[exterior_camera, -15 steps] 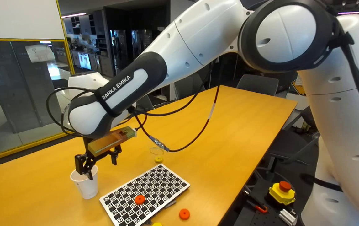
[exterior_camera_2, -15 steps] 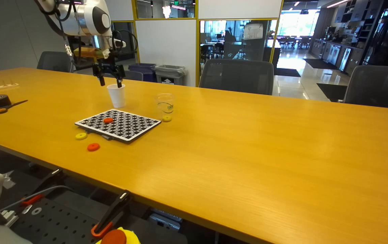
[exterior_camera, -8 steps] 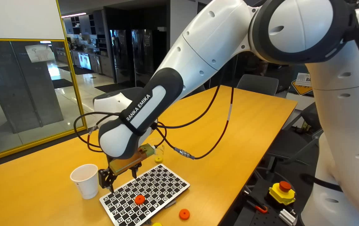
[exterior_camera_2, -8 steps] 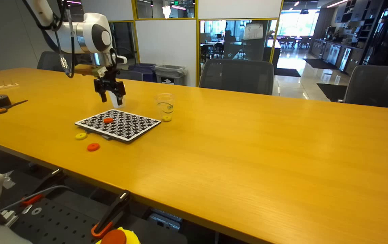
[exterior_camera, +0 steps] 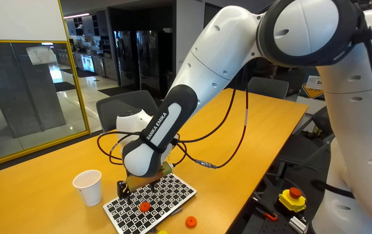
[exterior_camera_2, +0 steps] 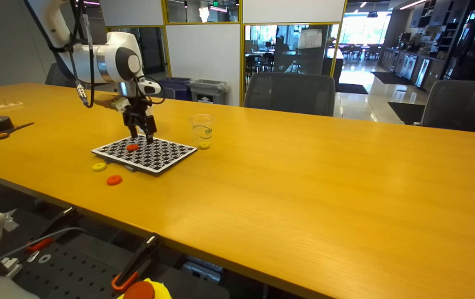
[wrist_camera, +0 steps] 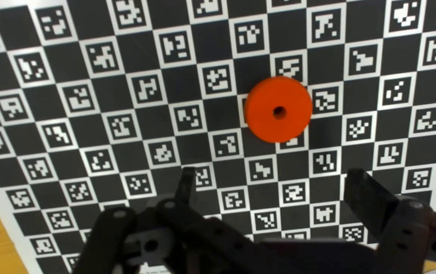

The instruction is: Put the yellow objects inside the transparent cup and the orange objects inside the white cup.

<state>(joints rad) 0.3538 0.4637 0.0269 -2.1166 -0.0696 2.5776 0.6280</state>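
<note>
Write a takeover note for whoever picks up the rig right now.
Gripper: open, empty, over the checkered board, near the orange disc lying there.
Things: second orange disc and loose yellow disc on the table beside the board; white cup upright, its bottom unseen.
Done: another yellow disc appears to sit inside the transparent cup.
Left: these two orange discs to the white cup, loose yellow one to the transparent cup.

An office meeting area: long table, mesh chairs, glazed partition and, dimly beyond, probably a kitchenette.

The white cup looks papery, the table smooth wood.
</note>
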